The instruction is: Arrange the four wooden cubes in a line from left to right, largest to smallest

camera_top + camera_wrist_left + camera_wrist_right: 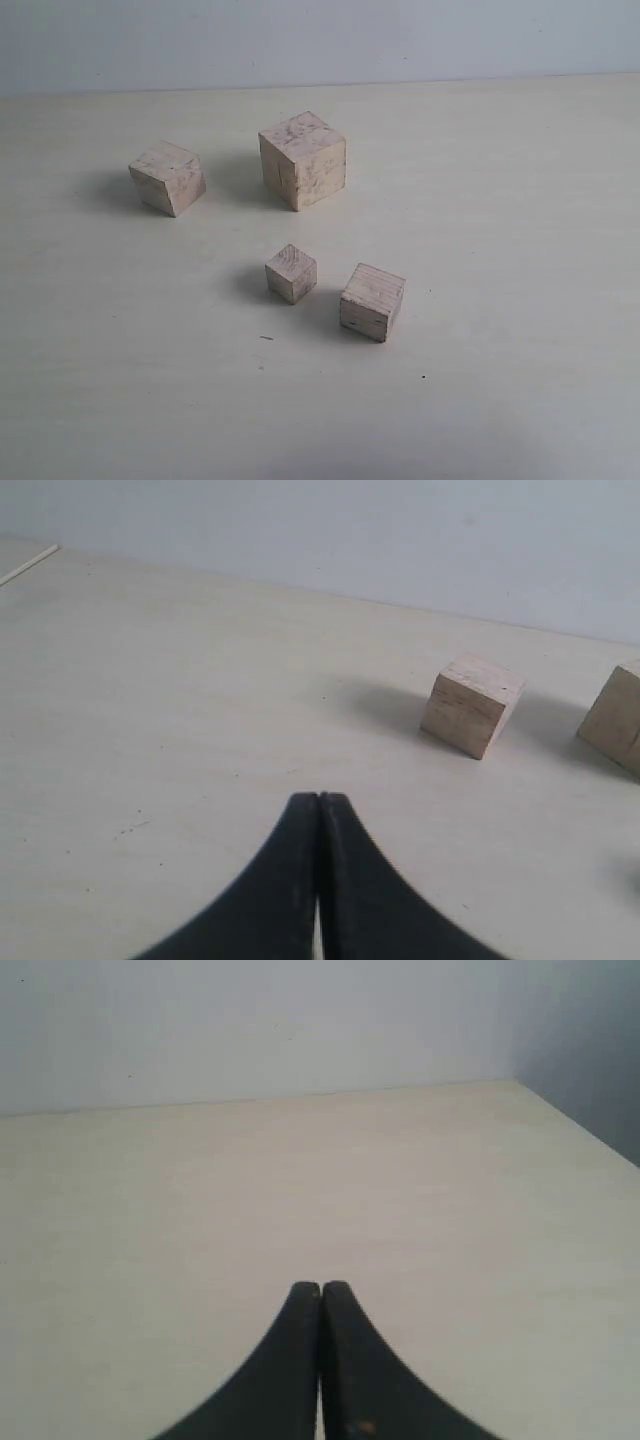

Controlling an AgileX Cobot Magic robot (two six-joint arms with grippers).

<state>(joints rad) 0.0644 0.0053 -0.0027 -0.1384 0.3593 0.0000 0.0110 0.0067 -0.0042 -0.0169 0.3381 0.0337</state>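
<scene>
Exterior view: largest cube [303,160], second-largest cube [168,177], third cube [372,301] and smallest cube [291,273], all pretty scattered on the worktop [520,250].
Both the left jaws and right jaws are clenched tight, grasping nothing; the second-largest and largest cubes sit well ahead of the left jaws.

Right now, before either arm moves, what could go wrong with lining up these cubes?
1. The smallest cube sits close to the next-larger cube; reaching for one may nudge the other.
2. Both the left hand and the right hand are shut; descending unopened would likely shove a cube.
</scene>
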